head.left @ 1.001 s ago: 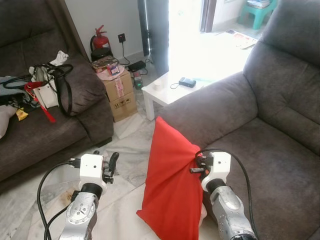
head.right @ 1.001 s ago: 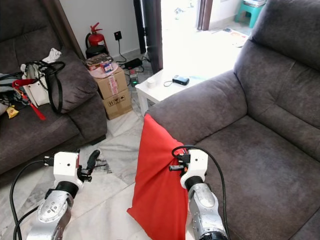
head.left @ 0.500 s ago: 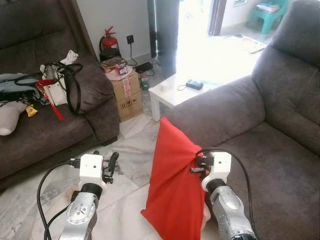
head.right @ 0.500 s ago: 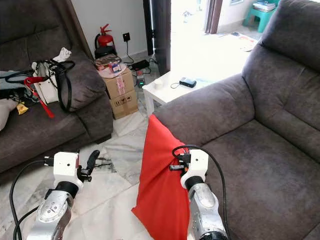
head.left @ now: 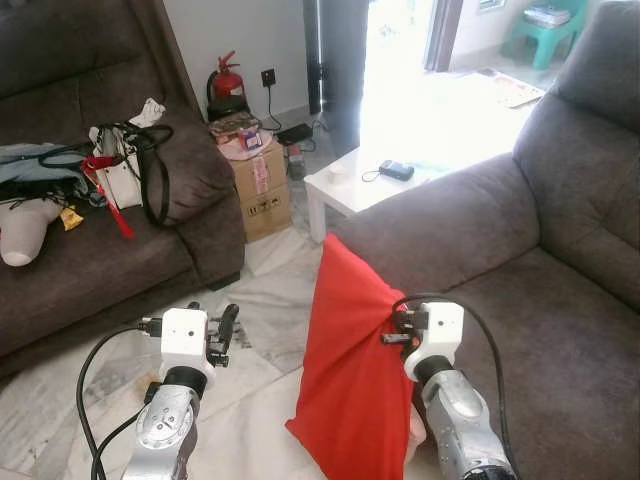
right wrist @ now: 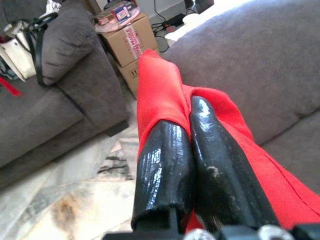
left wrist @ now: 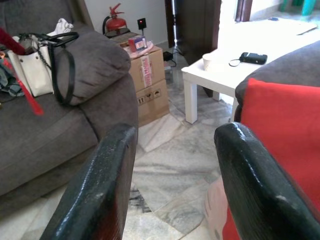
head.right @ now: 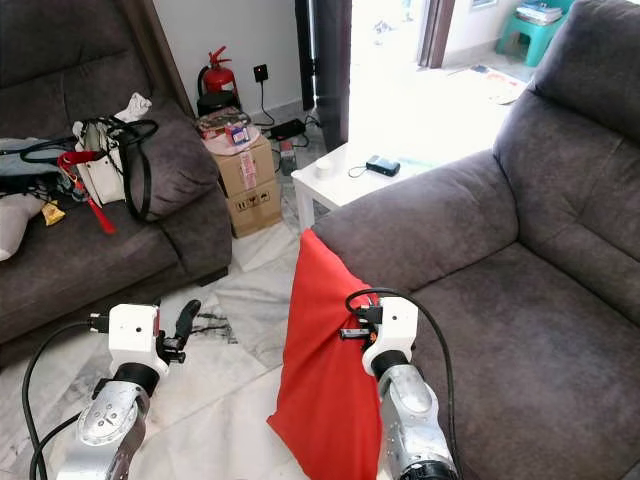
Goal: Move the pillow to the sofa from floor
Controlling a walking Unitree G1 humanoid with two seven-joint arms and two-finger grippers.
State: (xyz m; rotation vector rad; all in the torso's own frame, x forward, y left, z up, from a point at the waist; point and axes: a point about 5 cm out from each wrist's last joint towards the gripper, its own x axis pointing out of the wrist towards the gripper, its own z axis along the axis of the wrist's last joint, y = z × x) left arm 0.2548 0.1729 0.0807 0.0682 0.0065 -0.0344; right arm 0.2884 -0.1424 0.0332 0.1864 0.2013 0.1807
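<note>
Beside the sofa point(head.left: 560, 330), on its armrest side, the red pillow point(head.left: 350, 380) hangs over pale marble floor point(head.left: 250, 400), held at its edge by the right gripper point(right wrist: 192, 145) with fingers pressed together on the cloth. Beyond the sofa armrest stand a white table point(head.left: 365, 185) and a cardboard box point(head.left: 262, 190), with a second couch point(head.left: 90, 250) across the floor. Over the free floor between them the left gripper point(left wrist: 175, 165) hovers with fingers wide apart.

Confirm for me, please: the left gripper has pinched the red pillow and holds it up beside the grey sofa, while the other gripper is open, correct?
Not quite: the right gripper has pinched the red pillow, as the right wrist view shows. It holds it up beside the grey sofa, and the left gripper is the open one.
</note>
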